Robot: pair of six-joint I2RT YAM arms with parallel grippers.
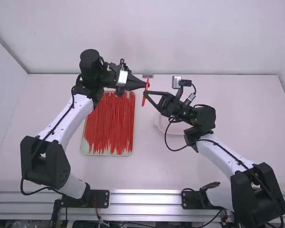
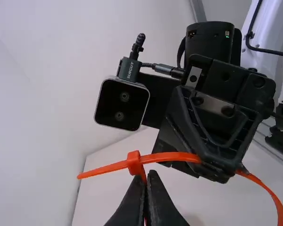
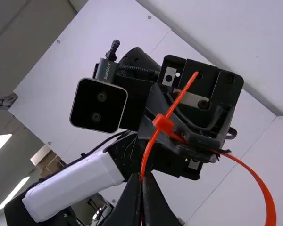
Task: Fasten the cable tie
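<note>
A red cable tie point(image 1: 144, 95) hangs in the air between my two grippers, above the table's middle. My left gripper point(image 1: 147, 85) comes from the left and is shut on it; in the left wrist view its fingers point(image 2: 140, 195) pinch the strap just below the tie's head point(image 2: 133, 162). My right gripper point(image 1: 148, 93) comes from the right, shut on the same tie; in the right wrist view the strap point(image 3: 150, 147) rises from between its own fingertips point(image 3: 142, 181) past the head point(image 3: 162, 123). The strap is threaded through the head, forming a loop.
A tray point(image 1: 109, 151) heaped with dozens of red cable ties point(image 1: 111, 122) lies on the table at the left, under the left arm. A white container point(image 1: 162, 126) stands beneath the right gripper. Open table surface lies to the right.
</note>
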